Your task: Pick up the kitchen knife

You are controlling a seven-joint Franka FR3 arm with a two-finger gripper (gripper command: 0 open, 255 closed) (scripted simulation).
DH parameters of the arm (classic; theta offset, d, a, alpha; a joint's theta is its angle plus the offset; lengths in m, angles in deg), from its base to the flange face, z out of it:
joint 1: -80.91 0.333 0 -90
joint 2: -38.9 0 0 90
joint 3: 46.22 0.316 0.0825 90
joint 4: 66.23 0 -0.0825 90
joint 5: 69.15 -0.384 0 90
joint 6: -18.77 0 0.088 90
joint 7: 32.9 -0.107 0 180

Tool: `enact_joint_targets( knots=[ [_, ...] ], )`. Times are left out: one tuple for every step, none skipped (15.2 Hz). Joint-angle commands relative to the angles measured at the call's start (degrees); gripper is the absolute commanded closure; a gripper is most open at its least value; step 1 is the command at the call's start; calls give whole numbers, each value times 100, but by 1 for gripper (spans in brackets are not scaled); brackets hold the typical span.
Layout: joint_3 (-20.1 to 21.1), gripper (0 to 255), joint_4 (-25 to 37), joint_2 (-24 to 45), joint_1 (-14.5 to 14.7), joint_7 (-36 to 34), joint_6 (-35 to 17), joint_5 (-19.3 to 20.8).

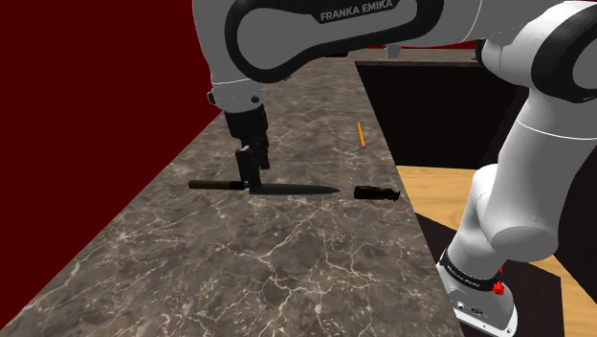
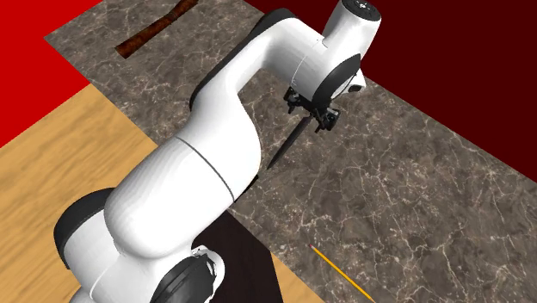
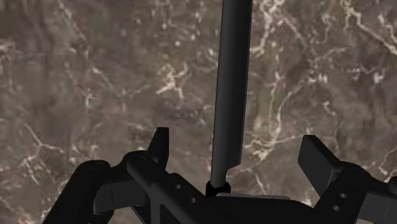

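Note:
The kitchen knife [image 1: 297,189] lies flat on the dark marble counter [image 1: 287,268], its brownish handle toward the shoulder view's left and its dark blade pointing right. My gripper [image 1: 251,184] stands down over it where handle meets blade. In the wrist view the blade [image 3: 230,83] runs straight out from between the two fingers. The fingers [image 3: 160,145] stand apart on either side with a gap to the blade, so the gripper [image 3: 235,156] is open and holds nothing. From the second exterior view the gripper [image 2: 311,123] hangs over the knife [image 2: 284,148].
A small dark object [image 1: 376,193] lies just past the knife tip near the counter's edge. An orange pencil [image 1: 361,134] [image 2: 340,274] lies farther along that edge. A brown strip [image 2: 155,30] sits at the counter's far end. A dark red wall borders the other side.

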Motion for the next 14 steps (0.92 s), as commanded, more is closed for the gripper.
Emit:
enact_joint_targets(
  knots=[
    [3,0,-168,-9,3,12,-160,-2],
    [3,0,-245,-9,3,16,-236,-2],
    [4,0,-363,-6,4,23,-357,-3],
    [4,0,-365,-8,4,23,-357,-3],
    [4,0,-364,-7,4,23,-357,-3],
    [3,255,-375,-11,3,25,-364,-4],
    [1,255,-380,-16,1,29,-364,-5],
    [0,255,-386,-26,-1,33,-361,-7],
    [-7,255,-361,-18,-8,45,-341,-4],
    [-1,255,-322,22,-1,31,-342,8],
    [-3,255,-369,-3,-3,35,-367,0],
    [21,255,-335,3,22,-14,-340,-3],
    [21,255,-320,34,23,-18,-355,7],
    [23,255,-323,20,24,-19,-346,4]
  ],
)
